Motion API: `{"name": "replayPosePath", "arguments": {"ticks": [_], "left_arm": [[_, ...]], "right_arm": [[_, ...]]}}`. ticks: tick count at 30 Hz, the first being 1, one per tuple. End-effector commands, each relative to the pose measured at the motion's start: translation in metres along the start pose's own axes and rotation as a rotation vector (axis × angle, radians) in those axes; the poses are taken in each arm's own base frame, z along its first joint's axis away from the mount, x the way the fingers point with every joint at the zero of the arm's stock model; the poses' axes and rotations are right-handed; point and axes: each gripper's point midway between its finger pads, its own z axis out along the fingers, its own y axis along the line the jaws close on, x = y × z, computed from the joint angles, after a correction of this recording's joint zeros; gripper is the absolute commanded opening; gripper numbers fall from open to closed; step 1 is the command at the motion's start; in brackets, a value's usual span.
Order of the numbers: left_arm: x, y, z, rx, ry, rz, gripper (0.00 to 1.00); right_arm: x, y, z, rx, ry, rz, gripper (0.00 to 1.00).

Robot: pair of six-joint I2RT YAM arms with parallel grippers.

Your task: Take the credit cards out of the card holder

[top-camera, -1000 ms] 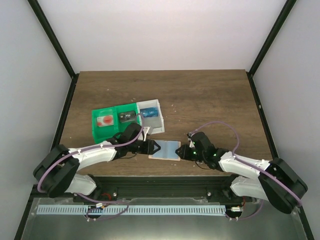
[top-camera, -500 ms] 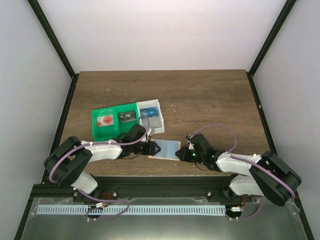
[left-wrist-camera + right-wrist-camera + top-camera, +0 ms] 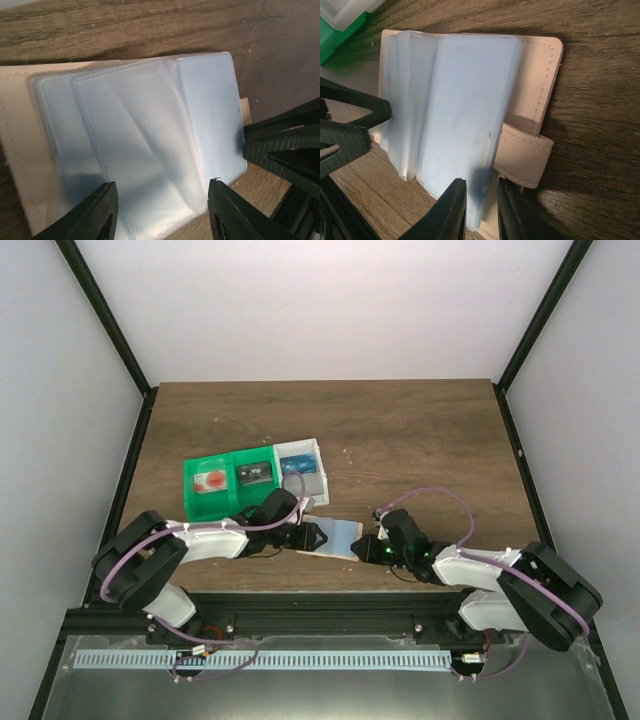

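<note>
Tan card holder (image 3: 340, 536) open on wood table (image 3: 420, 440) near front edge, btwn grippers, L gripper (image 3: 159, 205) jaws half-wide astride clear sleeves, R gripper (image 3: 482, 200) narrow, pinching sleeve edge, red-circled card (image 3: 208, 481) in green tray (image 3: 190, 492) behind.
</note>
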Motion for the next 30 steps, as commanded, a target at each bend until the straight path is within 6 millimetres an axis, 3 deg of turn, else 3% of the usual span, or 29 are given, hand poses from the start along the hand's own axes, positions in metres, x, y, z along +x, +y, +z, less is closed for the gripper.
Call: {"name": "replayPosePath", "arguments": {"ticks": [1, 4, 16, 20, 26, 29, 30], "left_arm": [[-0.011, -0.004, -0.020, -0.056, -0.043, 0.019, 0.53], [-0.014, -0.003, -0.023, -0.071, -0.057, 0.023, 0.56], [0.003, 0.016, -0.003, -0.103, 0.007, -0.001, 0.58], [0.005, 0.007, -0.002, -0.049, 0.025, -0.015, 0.58], [-0.032, -0.029, -0.040, -0.010, -0.108, 0.046, 0.62], [-0.056, -0.047, -0.071, -0.017, -0.210, 0.102, 0.89], [-0.064, -0.053, -0.083, -0.023, -0.250, 0.118, 0.92]], "right_arm": [[0.006, -0.009, 0.000, 0.030, 0.011, -0.019, 0.20], [0.004, -0.007, -0.001, 0.029, 0.005, -0.027, 0.20], [0.000, -0.001, -0.007, 0.014, -0.015, -0.056, 0.20], [-0.003, 0.004, -0.012, 0.009, -0.022, -0.056, 0.23], [-0.032, 0.029, -0.041, 0.001, -0.127, -0.084, 0.42], [-0.053, 0.043, -0.066, 0.002, -0.222, -0.101, 0.58], [-0.059, 0.048, -0.075, 0.002, -0.255, -0.105, 0.65]]}}
